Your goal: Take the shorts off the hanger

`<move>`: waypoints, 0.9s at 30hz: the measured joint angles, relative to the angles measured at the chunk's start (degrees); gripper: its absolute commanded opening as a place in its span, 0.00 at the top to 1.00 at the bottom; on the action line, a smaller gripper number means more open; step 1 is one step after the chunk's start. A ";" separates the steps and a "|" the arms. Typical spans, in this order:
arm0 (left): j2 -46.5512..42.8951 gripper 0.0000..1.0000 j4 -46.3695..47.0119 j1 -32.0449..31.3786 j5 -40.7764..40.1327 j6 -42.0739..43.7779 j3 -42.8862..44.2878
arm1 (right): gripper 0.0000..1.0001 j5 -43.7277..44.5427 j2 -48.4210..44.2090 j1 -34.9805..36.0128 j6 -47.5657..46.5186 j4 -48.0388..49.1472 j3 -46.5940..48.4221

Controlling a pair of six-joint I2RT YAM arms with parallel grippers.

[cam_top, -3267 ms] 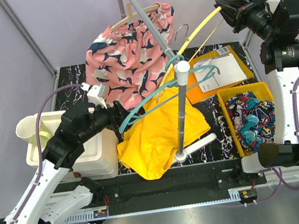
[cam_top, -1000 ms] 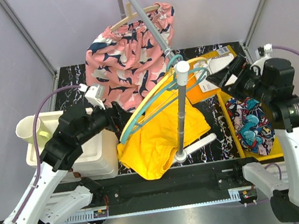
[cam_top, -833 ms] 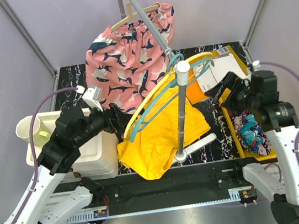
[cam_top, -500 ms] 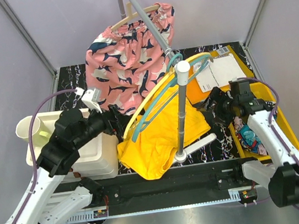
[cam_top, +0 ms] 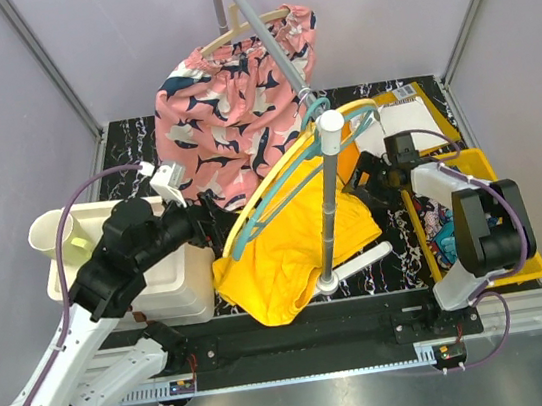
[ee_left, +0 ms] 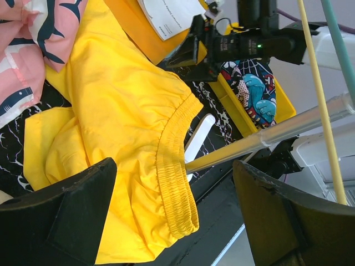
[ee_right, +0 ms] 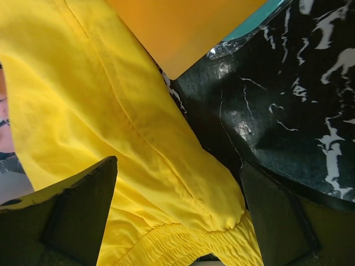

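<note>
The plain yellow shorts (cam_top: 288, 251) are heaped at the foot of the rack, under a teal hanger (cam_top: 270, 198); I cannot tell whether they hang from it. Their elastic waist (ee_left: 173, 166) droops free in the left wrist view. My left gripper (cam_top: 214, 216) is open at their left side, its jaws (ee_left: 177, 221) wide over the fabric. My right gripper (cam_top: 359, 185) is open at their right edge, with yellow cloth (ee_right: 127, 138) between its spread fingers (ee_right: 177, 221) but not pinched. The multicolour print shorts (cam_top: 447, 234) lie in a yellow bin (cam_top: 511, 220).
Pink patterned shorts (cam_top: 227, 108) hang on a wooden hanger at the back. A yellow hanger (cam_top: 344, 114) sits on the slanted rack rod. The rack's grey pole (cam_top: 327, 205) stands mid-table. White bins (cam_top: 150, 275) are left, and an orange envelope (cam_top: 411, 123) is back right.
My right arm came down from the back right, left the yellow hanger on the rod, and swept left to the yellow shorts' right edge. My left arm barely moved.
</note>
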 measured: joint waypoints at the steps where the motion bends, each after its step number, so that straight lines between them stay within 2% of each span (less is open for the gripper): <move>1: -0.09 0.11 0.02 0.00 0.00 0.00 0.00 | 0.00 0.09 0.98 0.57 -0.39 0.55 0.07; 4: -0.35 0.11 0.00 0.00 0.00 0.00 0.00 | 0.00 0.04 2.27 3.04 -1.70 1.57 0.04; 8: -0.42 0.11 0.00 0.00 0.00 0.00 0.00 | 0.14 -1.29 2.45 4.94 -3.19 4.37 -0.79; 11: -0.42 0.11 0.00 0.00 0.02 -0.02 0.00 | 0.36 -2.36 3.04 5.25 -4.15 5.53 -1.84; 12: -0.42 0.11 0.00 0.00 0.04 -0.02 0.00 | 0.50 -2.67 3.30 5.22 -4.46 5.92 -2.36; 15: -0.39 0.11 0.00 0.00 0.20 -0.04 -0.02 | 0.74 -3.61 3.45 5.22 -5.20 6.25 -3.80; 16: -0.39 0.11 0.00 0.00 0.24 -0.07 -0.02 | 0.88 -3.85 3.45 5.25 -5.31 6.21 -4.11; 18: -0.39 0.11 0.00 0.00 0.26 -0.11 -0.02 | 0.99 -4.59 3.19 5.22 -5.27 6.10 -4.46; 22: -0.42 0.11 -0.02 0.00 0.28 -0.35 -0.02 | 1.00 -6.29 -1.27 5.25 -3.41 3.69 -4.52; 25: -0.42 0.11 -0.09 0.00 0.31 -0.66 0.02 | 1.00 -6.47 -8.81 5.29 -1.66 -0.39 -3.61; 27: -0.42 0.11 -0.15 0.00 0.33 -0.70 0.07 | 1.00 -3.32 -14.78 5.27 -0.24 -5.38 -0.52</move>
